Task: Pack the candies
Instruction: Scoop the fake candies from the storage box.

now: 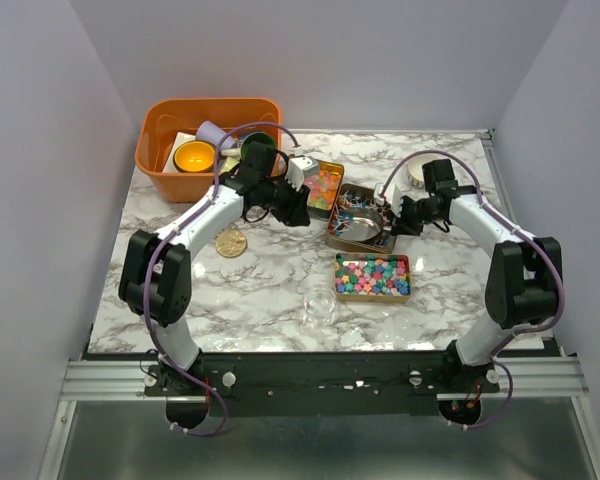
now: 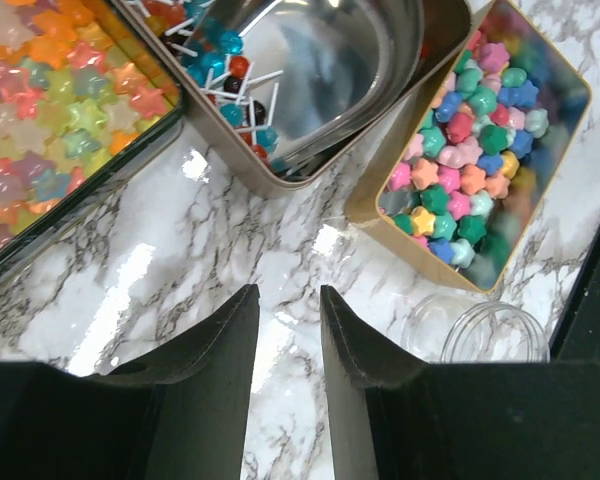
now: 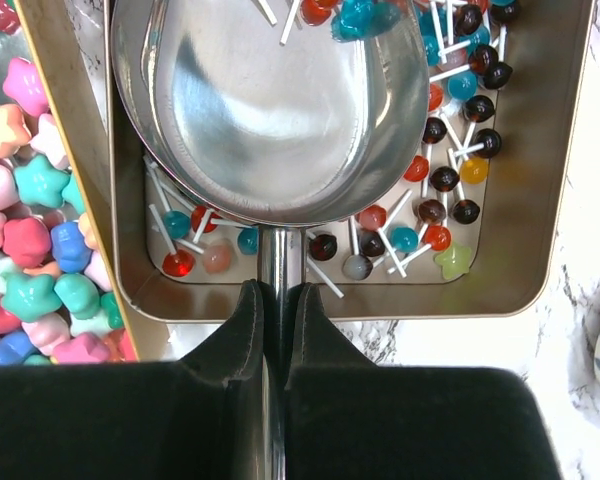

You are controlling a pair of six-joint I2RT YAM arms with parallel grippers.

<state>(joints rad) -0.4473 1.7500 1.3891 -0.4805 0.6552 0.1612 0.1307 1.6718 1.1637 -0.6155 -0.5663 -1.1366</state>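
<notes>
Three open tins hold the candies. Pastel star candies (image 2: 50, 100) fill the left tin (image 1: 323, 187). Small lollipops (image 3: 450, 180) lie in the middle tin (image 1: 358, 222). Bright star candies (image 2: 470, 160) fill the near tin (image 1: 373, 277). My right gripper (image 3: 277, 288) is shut on the handle of a metal scoop (image 3: 270, 110), whose bowl sits in the lollipop tin with a few lollipops at its far end. My left gripper (image 2: 288, 292) hangs open over bare marble to the left of the middle and near tins, with nothing between its fingers.
A clear jar (image 1: 320, 307) stands near the front, close to the left gripper's right finger (image 2: 350, 340). A gold round lid (image 1: 231, 243) lies to the left. An orange bin (image 1: 208, 145) with a yellow bowl sits at the back left. A small round dish (image 1: 417, 172) is behind the right arm.
</notes>
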